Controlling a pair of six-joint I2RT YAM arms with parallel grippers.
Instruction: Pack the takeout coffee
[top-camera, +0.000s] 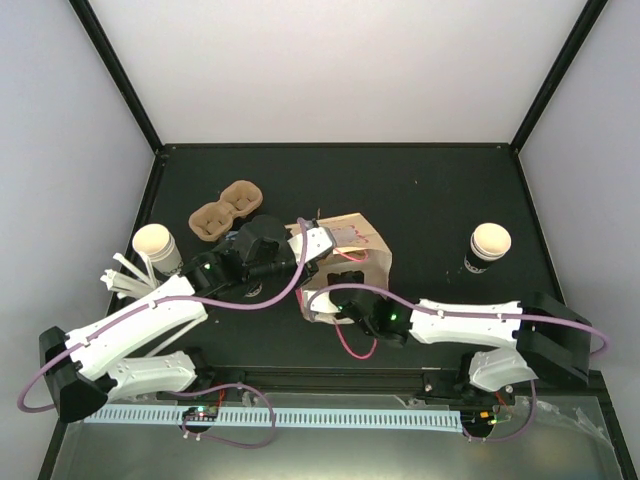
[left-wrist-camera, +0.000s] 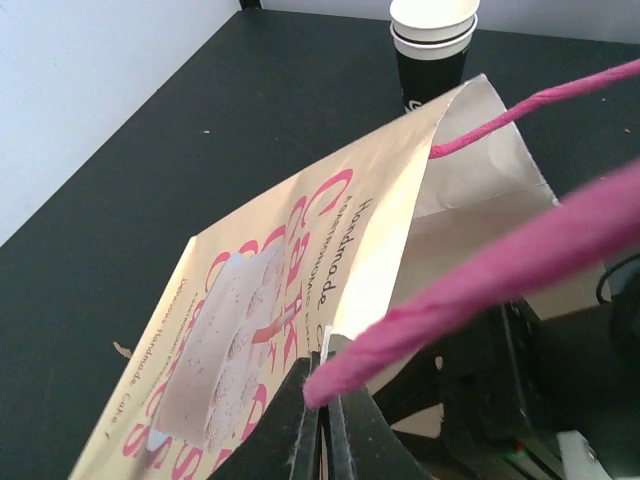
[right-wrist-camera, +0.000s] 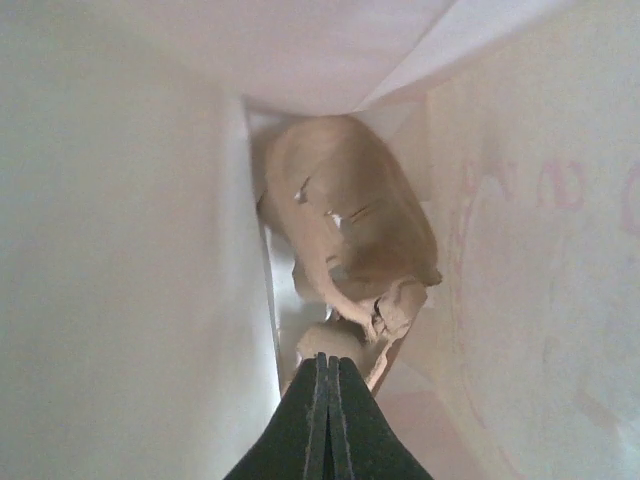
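At table centre: paper bag (top-camera: 355, 250) – tan, pink "Cake" lettering, lying on its side between both arms.
Left gripper (left-wrist-camera: 325, 395): clenched on the bag's upper rim at the mouth, lifting that edge off the table (top-camera: 420, 180).
Pink rope handle (left-wrist-camera: 500, 270): draped across the left fingertips, slanting up and away in the left wrist view.
Right gripper (right-wrist-camera: 322, 385): pushed inside the bag's mouth, fingers pressed tight together, nothing seen between them.
Inside the bag: tan crumpled shape (right-wrist-camera: 345, 230) deep at the far end, just beyond the right fingertips – cannot tell what.
Left coffee cup (top-camera: 154, 243): upright beside the left arm, outside the bag, light side, cream top.
Right coffee cup (top-camera: 489, 245): upright, well apart from the bag on the right side, also unpacked.
Pulp tray (top-camera: 227, 212): brown, two pockets, both unfilled, behind the left gripper and near the left cup.
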